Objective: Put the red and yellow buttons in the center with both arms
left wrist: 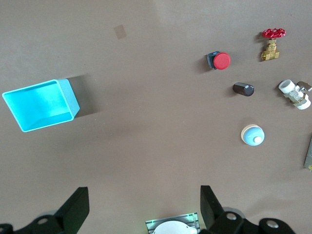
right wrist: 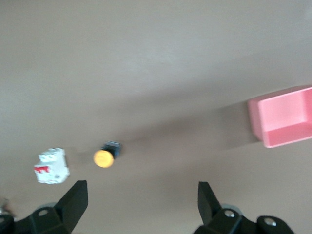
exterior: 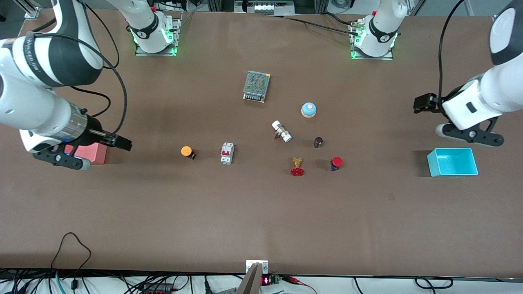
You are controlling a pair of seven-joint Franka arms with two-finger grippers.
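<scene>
Pink tray [exterior: 94, 153] is sitting at the right arm's end of the table, and the right gripper [exterior: 61, 157] is hanging over it with its fingers [right wrist: 73, 204] spread wide and holding nothing. Next along, the yellow button [exterior: 186, 151] is lying on the brown table [exterior: 261, 220], just beside a white switch box [exterior: 227, 153]. A grey metal box [exterior: 256, 86] is sitting farther from the front camera. The red valve [exterior: 297, 167] is resting close to the red button [exterior: 336, 162], with a dark knob [exterior: 318, 142] and a blue bell [exterior: 309, 109] farther up. The left gripper [exterior: 470, 134] is hanging above the blue tray [exterior: 452, 162], fingers [left wrist: 75, 209] spread apart and empty.
</scene>
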